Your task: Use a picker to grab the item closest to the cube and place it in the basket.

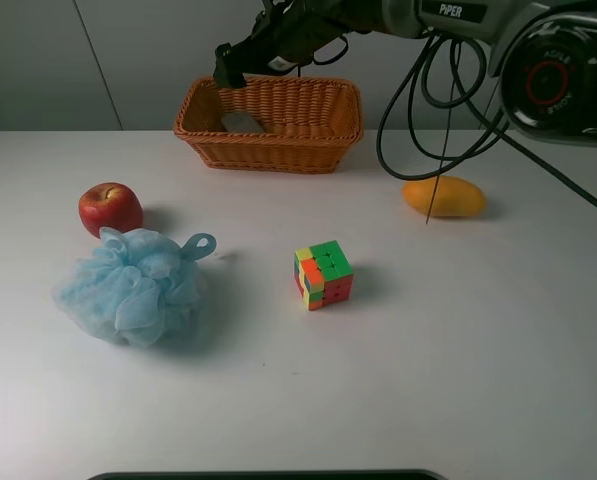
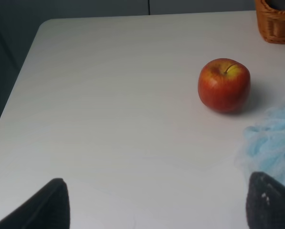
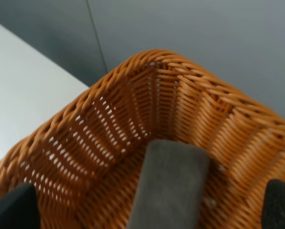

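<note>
The multicoloured cube (image 1: 323, 275) sits at the middle of the white table. The wicker basket (image 1: 268, 140) stands at the back, and a flat grey item (image 1: 242, 122) lies inside it at its left end. My right gripper (image 1: 228, 65) hangs open just above that end of the basket. In the right wrist view its fingertips (image 3: 13, 207) stand wide apart over the grey item (image 3: 168, 186) and hold nothing. The basket wall (image 3: 132, 105) rises behind it. My left gripper (image 2: 156, 210) is open and empty, high over the table near the left edge.
A red apple (image 1: 110, 208) and a light blue mesh bath pouf (image 1: 133, 285) lie at the left; both show in the left wrist view, the apple (image 2: 224, 85) and the pouf (image 2: 271, 143). An orange mango (image 1: 444, 196) lies at the right, behind hanging black cables (image 1: 428, 120).
</note>
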